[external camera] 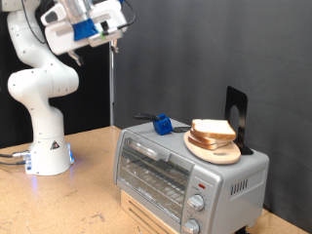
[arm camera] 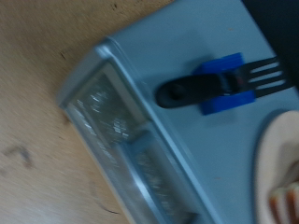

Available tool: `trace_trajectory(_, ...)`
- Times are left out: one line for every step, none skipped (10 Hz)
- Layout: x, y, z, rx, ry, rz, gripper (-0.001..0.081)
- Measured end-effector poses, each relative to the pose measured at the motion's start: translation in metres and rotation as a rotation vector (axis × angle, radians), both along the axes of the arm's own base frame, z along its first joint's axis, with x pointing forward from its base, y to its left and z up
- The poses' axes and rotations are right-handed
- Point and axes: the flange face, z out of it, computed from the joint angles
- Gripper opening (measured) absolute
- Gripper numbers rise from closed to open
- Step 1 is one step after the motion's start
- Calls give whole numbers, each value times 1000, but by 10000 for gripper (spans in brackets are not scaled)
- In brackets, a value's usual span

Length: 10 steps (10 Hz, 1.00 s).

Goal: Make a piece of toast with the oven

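- Exterior view: the gripper [external camera: 115, 37] hangs high near the top of the picture, well above the table and holding nothing that shows; whether its fingers are spread or pressed together I cannot tell at this size.
- The oven [external camera: 185, 175] sits low at the exterior view's right, glass door shut, its long side running from the left towards the bottom right.
- On the oven's roof rests a round wooden plate [external camera: 213, 150] with a pile of bread slices [external camera: 213, 130]; the piece of toast is judged to be one of these, and which one cannot be told apart.
- So the bread lies well below the gripper and off to the exterior view's right.
- A dark fork in a blue holder [external camera: 162, 123] lies on the roof just beside the plate; a black stand [external camera: 238, 119] rises behind.
- Wrist view: the fingers do not show. It looks down on the oven [arm camera: 140, 103], the fork in its blue holder [arm camera: 222, 79] and only the plate's edge [arm camera: 277, 159]; the door glass shows nothing inside, as far as the blur allows.
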Motion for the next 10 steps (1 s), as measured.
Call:
trace_trajectory(11,1,-3,19,-54,84,682)
trace_trajectory(10,1,-4,17,-29,45,682)
trace_trajectory(7,1,-5,15,-27,96,682)
trace_trajectory(3,0,-10,34,-33,210,682)
trace_trajectory(1,-4,-16,58,-50,331,682)
trace_trajectory(4,-7,-23,69,-81,417,682)
trace_trajectory(15,-8,-28,59,-141,446,682)
trace_trajectory(29,-7,-34,41,-201,442,682)
trace_trajectory(41,-4,-41,31,-236,438,682)
trace_trajectory(50,-1,-47,29,-239,431,682)
